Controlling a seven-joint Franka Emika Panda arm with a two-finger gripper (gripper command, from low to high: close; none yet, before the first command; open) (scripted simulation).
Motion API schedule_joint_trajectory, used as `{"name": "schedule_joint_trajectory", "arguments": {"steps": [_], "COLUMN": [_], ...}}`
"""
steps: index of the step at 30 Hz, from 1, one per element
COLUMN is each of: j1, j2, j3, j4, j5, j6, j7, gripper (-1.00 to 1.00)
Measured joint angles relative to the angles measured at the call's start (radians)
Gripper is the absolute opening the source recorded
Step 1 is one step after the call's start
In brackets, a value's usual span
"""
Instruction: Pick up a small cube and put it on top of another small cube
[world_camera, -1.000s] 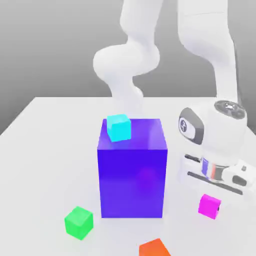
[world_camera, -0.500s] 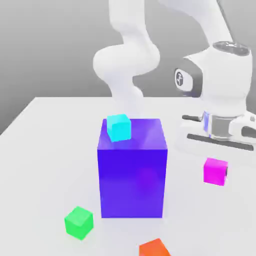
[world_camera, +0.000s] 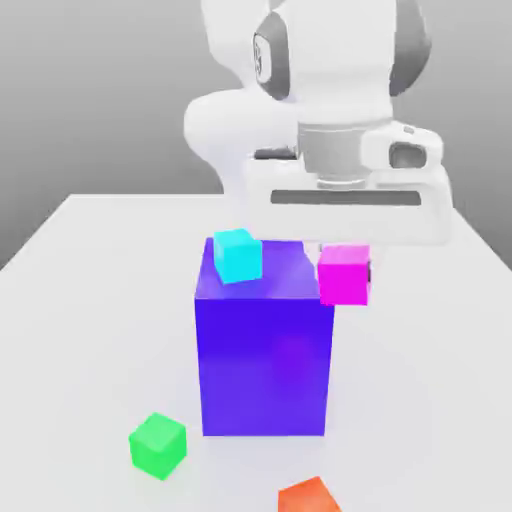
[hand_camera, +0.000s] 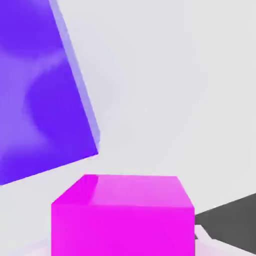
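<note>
Jaws clamped on the pink cube (world_camera: 344, 274), held in the air beside the big violet block (world_camera: 265, 350); the cyan cube (world_camera: 238, 254) sits on that block, just left and slightly higher

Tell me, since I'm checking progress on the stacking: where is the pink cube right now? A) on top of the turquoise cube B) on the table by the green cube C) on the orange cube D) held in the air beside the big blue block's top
D: the gripper holds the pink cube aloft beside the top of the blue block, not yet over the turquoise cube.
</note>
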Motion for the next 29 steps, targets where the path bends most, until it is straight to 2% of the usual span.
{"name": "schedule_joint_trajectory", "arguments": {"steps": [10, 16, 21, 25, 26, 29], "j1": [-0.082, -0.086, -0.092, -0.185, -0.215, -0.215], "j2": [0.047, 0.188, 0.378, 0.572, 0.609, 0.609], "j3": [-0.176, -0.283, -0.309, -0.173, -0.132, -0.132], "j4": [-0.011, -0.015, -0.01, 0.006, 0.011, 0.011], "j5": [-0.074, -0.038, 0.117, 0.384, 0.439, 0.439], "j6": [0.052, 0.161, 0.278, 0.408, 0.436, 0.436], "j7": [-0.233, -0.381, -0.551, -0.75, -0.79, -0.79], "gripper": [-1.0, -1.0, -1.0, -1.0, 1.0, 1.0]}}
